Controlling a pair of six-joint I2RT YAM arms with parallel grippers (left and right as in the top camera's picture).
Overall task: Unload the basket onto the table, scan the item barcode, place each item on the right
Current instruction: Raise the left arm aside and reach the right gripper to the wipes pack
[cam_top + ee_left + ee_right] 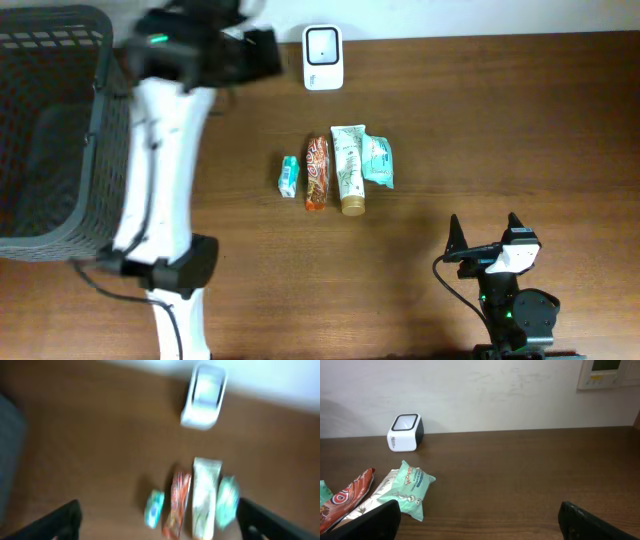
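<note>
four small goods lie side by side in the middle of the brown wooden bench (520,120): a little teal-and-white carton (288,176), an orange-red foil snack wrapper (317,172), a cream squeeze tube (349,168) with a gold cap and a teal soft pack of wipes (378,160), short of the white box-shaped barcode scanner (323,57). the left claw (157,510) hangs above, spread wide and empty; the right claw (483,228) rests spread too. all four look light. the foil seems slippery and crushable, the tube firmest, best pinched across its narrow middle.

A dark grey mesh basket (50,40) stands at the left end of the brown wooden table (520,120), and the white wall (485,395) behind carries a beige control panel (609,374).
</note>
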